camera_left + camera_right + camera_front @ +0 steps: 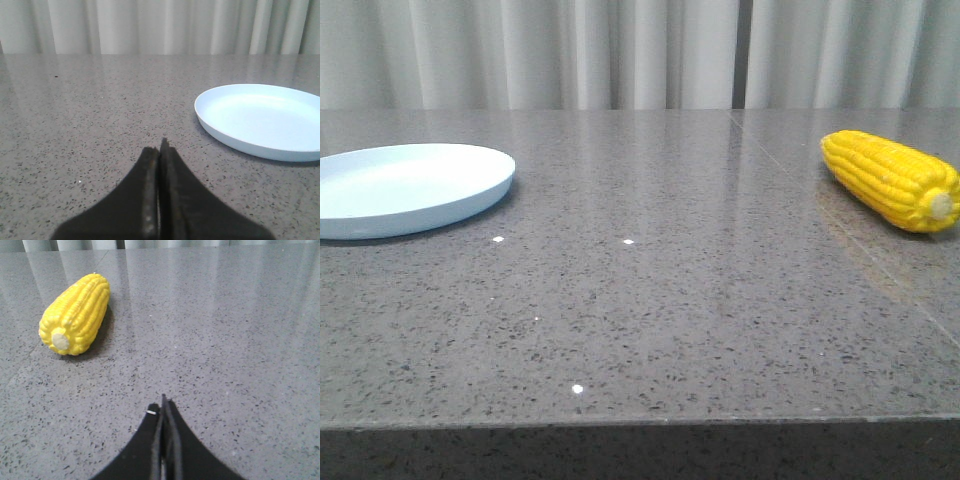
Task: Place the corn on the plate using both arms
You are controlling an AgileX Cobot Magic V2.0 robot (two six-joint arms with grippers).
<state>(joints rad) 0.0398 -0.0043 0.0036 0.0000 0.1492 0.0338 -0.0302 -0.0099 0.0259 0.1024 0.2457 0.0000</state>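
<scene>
Speckled grey stone desk lies bare up front; my left end effector and right end effector are both pinched together, holding nothing. Nothing grasped yet: I judge the right must part its fingers and reach the bright yellow corn cob far right, well apart from the pale blue round plate far left.

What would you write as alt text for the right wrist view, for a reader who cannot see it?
A bright yellow corn cob lies on its side on a grey speckled stone table, its pale stub end facing the camera. The black right gripper sits apart from the corn, its two tapering fingers pressed together and holding nothing.
</scene>
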